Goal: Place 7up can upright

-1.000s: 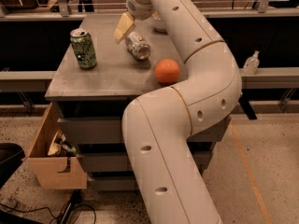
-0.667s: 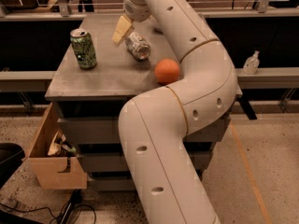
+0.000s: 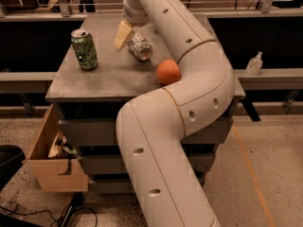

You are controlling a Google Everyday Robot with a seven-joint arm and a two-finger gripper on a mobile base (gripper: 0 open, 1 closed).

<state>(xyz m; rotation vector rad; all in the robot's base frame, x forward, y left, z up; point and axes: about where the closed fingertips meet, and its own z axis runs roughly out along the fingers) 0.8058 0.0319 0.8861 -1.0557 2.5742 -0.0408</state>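
Robot arm [image 3: 189, 103], white and thick, rose from the floor in front of me, bent at the table's right side and reached back over the top. A grey table [image 3: 109, 77] stood under it, with an open cardboard box [image 3: 52, 174] on the floor at its lower left. On the table's left side a green patterned can [image 3: 84, 49] stood upright. Near the front right edge sat an orange ball [image 3: 168, 72], just beside the arm. The 7up can [image 3: 140, 47] lay on its side toward the back middle of the table. The gripper [image 3: 125, 38] hung just left of it, its pale yellow tip close against the can; I could not tell whether it was open or closed.
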